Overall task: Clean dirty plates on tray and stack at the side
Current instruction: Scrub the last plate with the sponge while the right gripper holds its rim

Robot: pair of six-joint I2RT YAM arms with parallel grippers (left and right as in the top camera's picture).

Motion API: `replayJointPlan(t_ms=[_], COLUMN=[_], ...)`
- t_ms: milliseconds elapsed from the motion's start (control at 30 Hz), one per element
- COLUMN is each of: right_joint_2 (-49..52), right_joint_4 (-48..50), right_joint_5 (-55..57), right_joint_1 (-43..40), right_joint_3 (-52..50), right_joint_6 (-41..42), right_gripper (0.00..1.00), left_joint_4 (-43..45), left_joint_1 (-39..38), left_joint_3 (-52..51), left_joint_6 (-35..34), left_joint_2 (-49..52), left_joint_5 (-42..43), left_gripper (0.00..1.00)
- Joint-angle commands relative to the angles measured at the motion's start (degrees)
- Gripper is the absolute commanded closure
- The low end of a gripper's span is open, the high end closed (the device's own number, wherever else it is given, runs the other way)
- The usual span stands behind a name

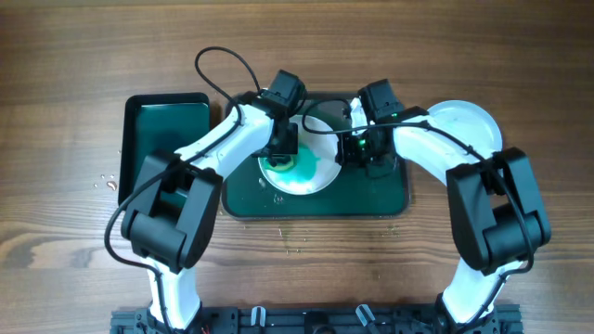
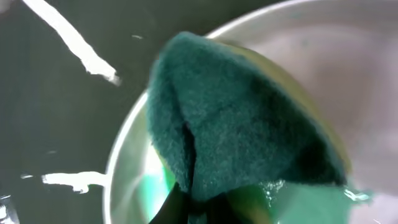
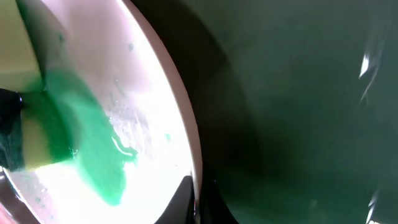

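A white plate with a green smear lies on the large dark green tray. My left gripper is shut on a green and yellow sponge and presses it on the plate. My right gripper is shut on the plate's right rim; the green smear and the sponge show in the right wrist view. A clean white plate lies on the table to the right, partly hidden by my right arm.
A smaller dark green sponge tray stands to the left of the large tray. Water drops lie on the wooden table near the trays.
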Motion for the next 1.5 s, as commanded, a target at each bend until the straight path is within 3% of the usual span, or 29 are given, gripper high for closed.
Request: replayJointPlan(t_ms=[0, 100, 300, 400, 567, 667, 800, 933, 1033, 1133, 1333, 1467], right_joint_2=[1.77, 1.77, 1.77, 1.77, 1.77, 1.77, 1.77, 1.77, 1.77, 1.77, 1.77, 1.77], right_joint_4=[-1.16, -1.22, -1.29, -1.31, -1.14, -1.05, -0.87, -0.90, -0.92, -0.92, -0.90, -0.81], right_joint_5=[1.14, 1.09, 0.68, 0.68, 0.70, 0.70, 0.72, 0.72, 0.70, 0.46, 0.44, -0.46], right_joint_1=[2.93, 3.54, 3.52, 3.52, 3.52, 3.52, 3.52, 3.52, 3.48, 3.43, 3.41, 3.30], right_joint_3=[-2.10, -2.10, -2.10, -2.10, -2.10, -2.10, -2.10, -2.10, -2.10, -2.10, -2.10, -2.10], right_joint_6=[-1.68, -1.70, -1.73, -1.73, -1.73, -1.70, -1.46, -1.42, -0.24, 0.04, 1.27, 1.31], right_gripper=[0.96, 0.96, 0.96, 0.96, 0.96, 0.96, 0.96, 0.96, 0.96, 0.96, 0.96, 0.95], left_joint_4=[0.24, 0.48, 5.14, 7.82, 6.47, 2.40, -1.88, -6.01, -6.45, -5.79, -1.60, -0.76], left_joint_1=[0.28, -0.28, -0.44, -0.44, -0.44, -0.44, -0.50, -0.48, -0.48, -0.50, -0.31, -0.33], left_joint_3=[0.07, 0.07, 0.07, 0.07, 0.07, 0.07, 0.07, 0.07, 0.07, 0.07, 0.07, 0.07], left_joint_6=[8.44, 11.02, 10.91, 9.66, 1.16, -2.71, -4.09, -1.44, 6.01, 8.44, 8.20, 1.70], left_joint_2=[1.73, 1.73, 1.73, 1.73, 1.73, 1.73, 1.73, 1.73, 1.73, 1.73, 1.73, 1.73], left_joint_5=[19.28, 25.31, 21.90, 12.46, -13.94, -19.65, -13.68, 5.57, 24.90, 33.88, 31.39, 13.22], left_gripper=[0.96, 0.96, 0.96, 0.96, 0.96, 0.96, 0.96, 0.96, 0.96, 0.96, 0.96, 0.96])
